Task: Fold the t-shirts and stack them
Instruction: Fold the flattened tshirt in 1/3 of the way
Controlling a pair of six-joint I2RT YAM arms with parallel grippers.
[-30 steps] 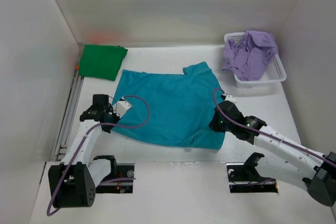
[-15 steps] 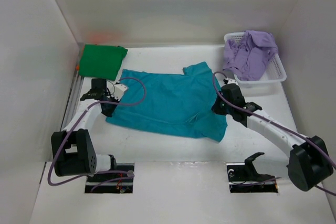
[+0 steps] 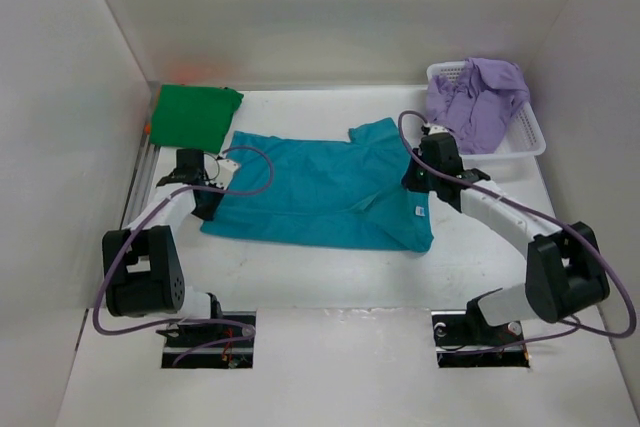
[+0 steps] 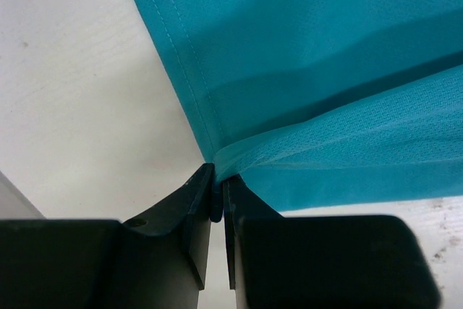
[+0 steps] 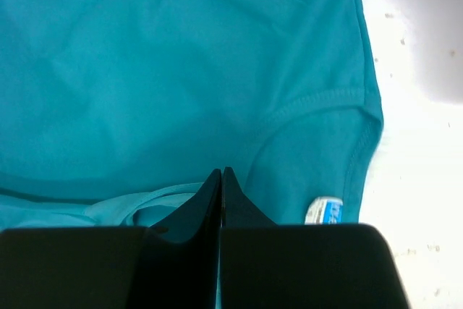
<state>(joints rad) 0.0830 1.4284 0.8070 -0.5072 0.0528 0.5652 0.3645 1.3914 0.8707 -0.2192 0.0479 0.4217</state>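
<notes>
The teal t-shirt (image 3: 320, 192) lies mid-table, its near half folded over toward the far side. My left gripper (image 3: 210, 202) is shut on its left edge; in the left wrist view the teal cloth (image 4: 325, 48) is pinched between the jaws of that gripper (image 4: 217, 193). My right gripper (image 3: 412, 182) is shut at the shirt's right side, over the collar area. In the right wrist view its closed tips (image 5: 221, 175) are above teal fabric (image 5: 145, 70) beside a white label (image 5: 323, 210). The dark green t-shirt (image 3: 195, 115) lies folded at the far left. The lavender t-shirt (image 3: 475, 97) is heaped in the basket.
The white lattice basket (image 3: 500, 152) stands at the far right by the wall. A sliver of orange (image 3: 147, 128) shows at the green shirt's left edge. White walls close in the left, back and right sides.
Both grippers carried the teal shirt's near edge away from the bases toward the far side, folding it over itself. The shirt now looks narrower front to back.
</notes>
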